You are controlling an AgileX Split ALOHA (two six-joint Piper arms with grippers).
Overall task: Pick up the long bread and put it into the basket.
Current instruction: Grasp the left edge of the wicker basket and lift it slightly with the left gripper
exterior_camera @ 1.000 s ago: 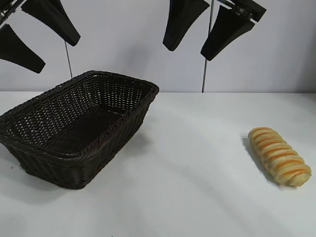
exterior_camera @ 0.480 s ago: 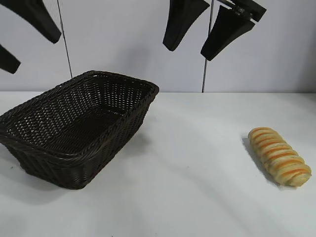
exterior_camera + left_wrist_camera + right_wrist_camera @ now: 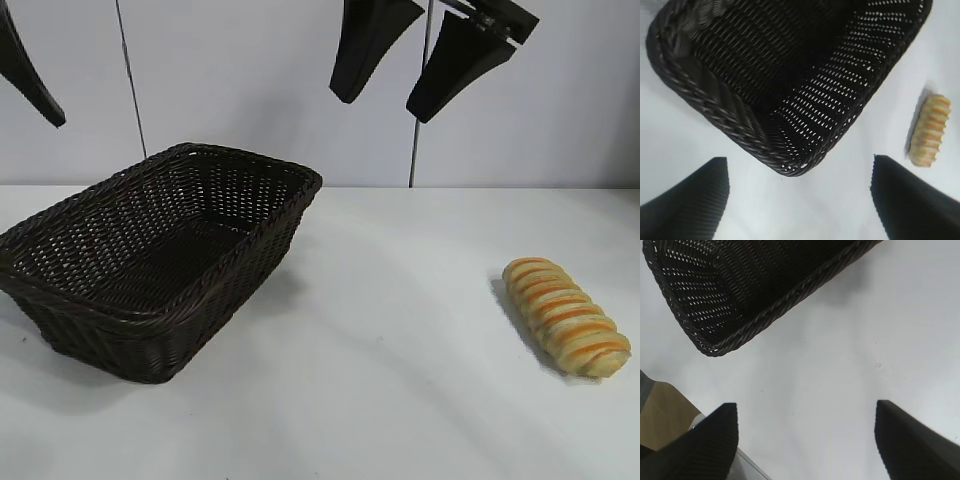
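In the exterior view, the left gripper (image 3: 28,75) has been drawn up and aside toward the corner, only one finger remaining visible, while the right gripper (image 3: 420,60) is kept high; the long bread (image 3: 566,316) is left untouched on the tabletop (image 3: 400,380), well apart from the basket (image 3: 160,260). In the left wrist view the fingers (image 3: 685,205) are spread wide and empty above the basket's corner, the bread lying beyond. In the right wrist view its fingers (image 3: 695,450) are likewise held wide and empty, so that arm is probably meant for the pick.

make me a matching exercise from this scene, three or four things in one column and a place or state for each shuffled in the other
Things:
1. long bread
2. basket
3. right gripper
4. left gripper

Places or states:
A. raised above the table's far edge, fingers open, holding nothing
B. lying on the white table, right side of the exterior view
C. at the upper left edge of the exterior view, fingers open
D. standing on the table's left side, nothing inside

Pairs: 1-B, 2-D, 3-A, 4-C
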